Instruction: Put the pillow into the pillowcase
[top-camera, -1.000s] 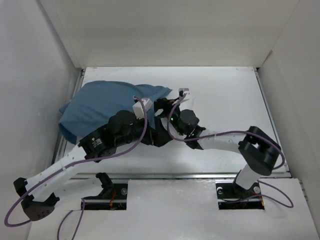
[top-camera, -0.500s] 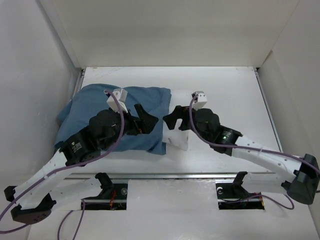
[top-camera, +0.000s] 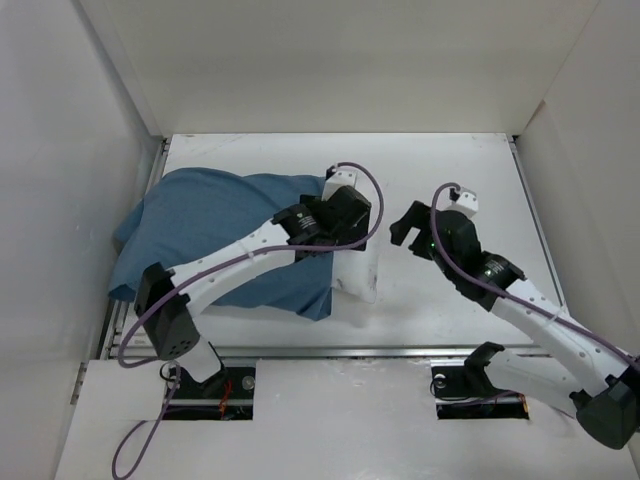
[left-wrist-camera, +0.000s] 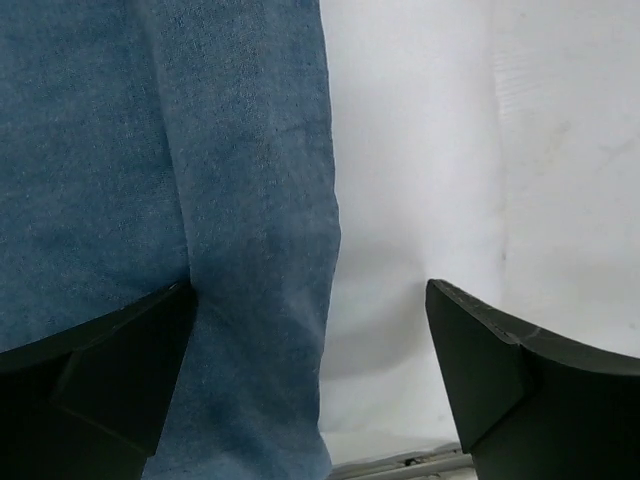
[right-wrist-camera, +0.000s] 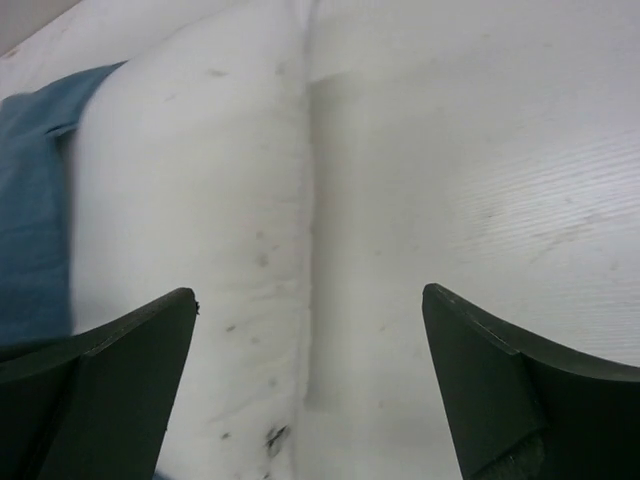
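The blue pillowcase (top-camera: 210, 230) lies at the table's left and covers most of the white pillow; only the pillow's right end (top-camera: 357, 275) sticks out of its open edge. My left gripper (top-camera: 322, 245) hovers open over that edge, touching nothing. Its wrist view shows the pillowcase (left-wrist-camera: 150, 150) on the left, the pillow (left-wrist-camera: 410, 200) on the right, and the empty gap of the gripper (left-wrist-camera: 310, 290). My right gripper (top-camera: 405, 230) is open and empty, just right of the pillow's end. Its wrist view shows the gripper (right-wrist-camera: 309, 292), the pillow (right-wrist-camera: 190, 200) and a strip of pillowcase (right-wrist-camera: 30, 200).
White walls enclose the table (top-camera: 460, 180) at the back and on both sides. A metal rail (top-camera: 400, 350) runs along the table's front edge. The pillowcase bulges against the left wall.
My left gripper has moved toward the back, near the pillowcase's open edge. My right gripper has drawn back to the right, away from the pillow. The pillowcase now lies flatter over the pillow.
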